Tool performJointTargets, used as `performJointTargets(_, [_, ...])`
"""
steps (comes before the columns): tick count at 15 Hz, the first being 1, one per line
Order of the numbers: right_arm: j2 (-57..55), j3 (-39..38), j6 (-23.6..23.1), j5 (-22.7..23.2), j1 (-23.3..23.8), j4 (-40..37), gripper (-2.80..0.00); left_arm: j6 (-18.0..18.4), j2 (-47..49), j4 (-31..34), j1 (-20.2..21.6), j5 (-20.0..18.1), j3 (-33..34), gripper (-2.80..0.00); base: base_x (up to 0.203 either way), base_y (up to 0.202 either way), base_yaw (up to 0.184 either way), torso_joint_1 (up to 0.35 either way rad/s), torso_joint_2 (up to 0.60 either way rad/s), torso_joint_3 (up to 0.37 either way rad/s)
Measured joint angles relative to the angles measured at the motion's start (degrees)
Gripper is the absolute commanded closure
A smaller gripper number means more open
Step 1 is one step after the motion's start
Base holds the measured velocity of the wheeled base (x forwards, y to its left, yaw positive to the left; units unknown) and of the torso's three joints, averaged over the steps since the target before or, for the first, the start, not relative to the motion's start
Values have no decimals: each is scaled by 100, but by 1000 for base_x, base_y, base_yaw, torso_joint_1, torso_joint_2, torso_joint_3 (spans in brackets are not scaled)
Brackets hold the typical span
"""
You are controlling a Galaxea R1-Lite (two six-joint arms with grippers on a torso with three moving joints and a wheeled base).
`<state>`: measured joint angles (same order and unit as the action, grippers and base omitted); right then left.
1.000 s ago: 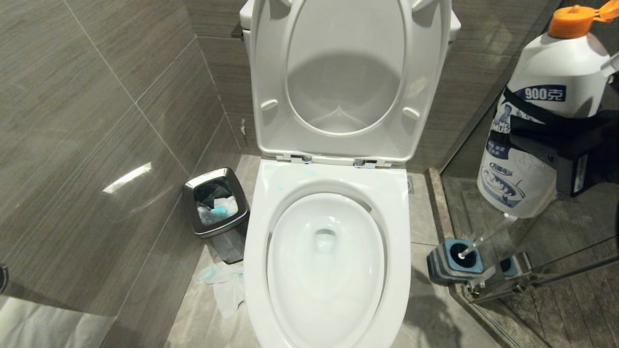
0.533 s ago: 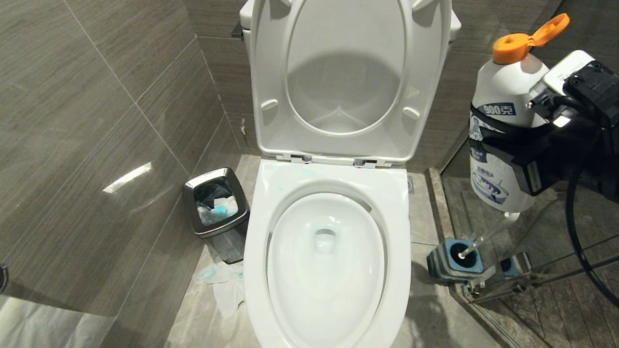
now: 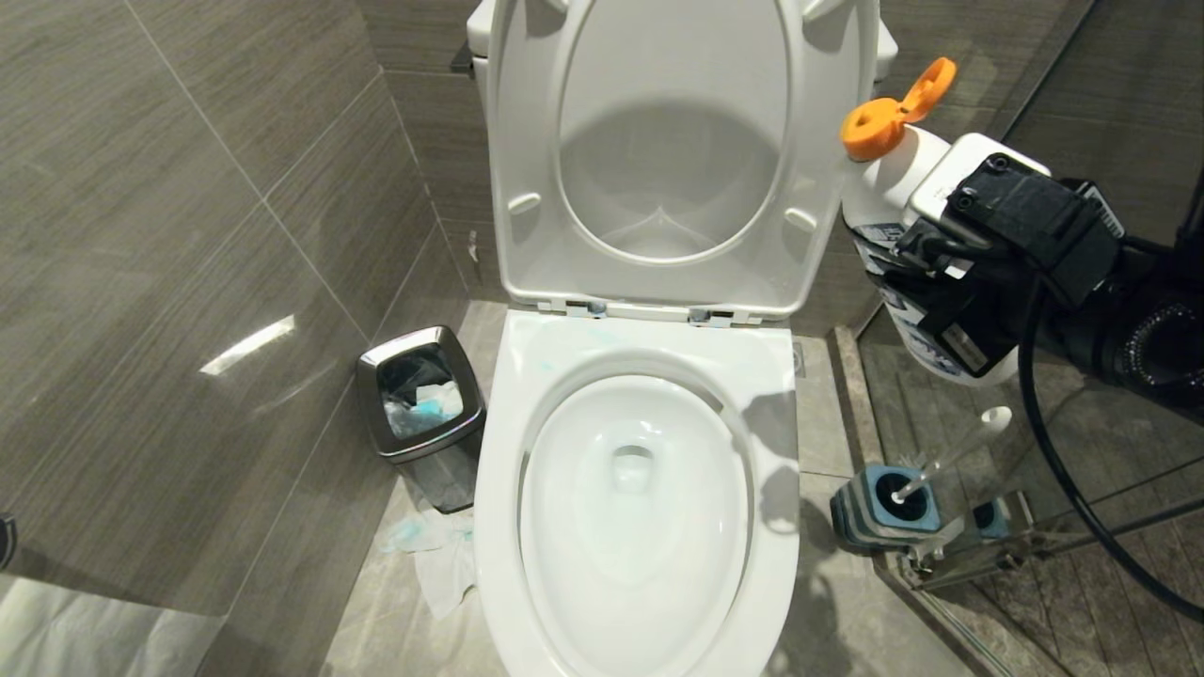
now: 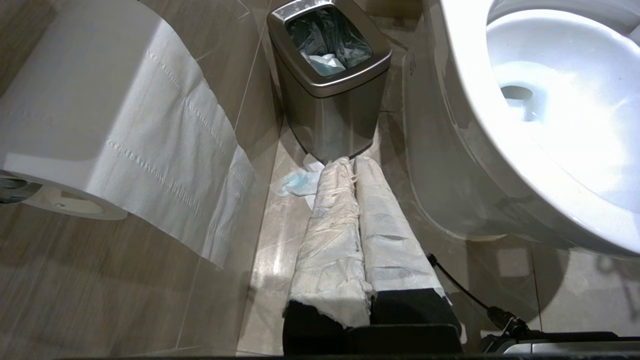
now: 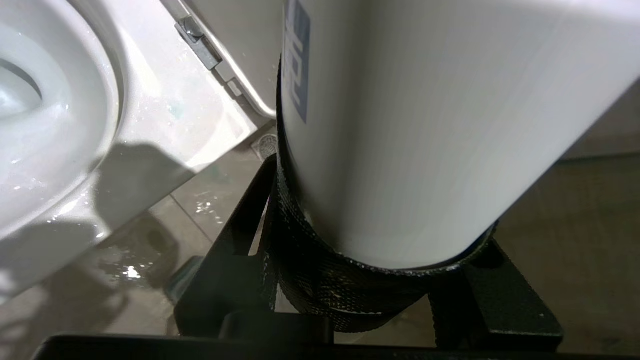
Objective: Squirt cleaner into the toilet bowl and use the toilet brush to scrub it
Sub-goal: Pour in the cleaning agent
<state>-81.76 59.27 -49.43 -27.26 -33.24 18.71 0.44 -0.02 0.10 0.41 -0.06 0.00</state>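
Lower centre of frame: toilet bowl (image 3: 632,527), water clear. Lower right: toilet brush (image 3: 950,456) in its holder (image 3: 884,508). Right, mid-height: right gripper (image 3: 926,296) fingers clamped on cleaner bottle (image 3: 894,188), orange cap (image 3: 879,122) flipped open. Left gripper (image 4: 357,165) fingers closed, parked near bin (image 4: 330,75).

Head view steeply downward; both wrist views low, sharing toilet bowl (image 3: 635,508).

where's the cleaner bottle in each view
Head view: cleaner bottle at upper right, tilted, orange cap flipped open, held by the right gripper.
Left wrist view: not in it.
Right wrist view: its white body fills the upper centre and right.
Shared landmark: the toilet bowl.
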Motion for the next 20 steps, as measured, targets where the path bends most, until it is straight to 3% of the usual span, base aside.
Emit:
performJointTargets(10, [-120, 36, -1684, -217, -276, -231, 0, 0, 0, -1, 0, -4, 0, 0, 0, 0, 0, 0, 0, 0])
performJointTargets(20, [-474, 329, -3243, -464, -287, 100, 0, 1, 0, -1, 0, -1, 0, 0, 0, 0, 0, 0, 0, 0])
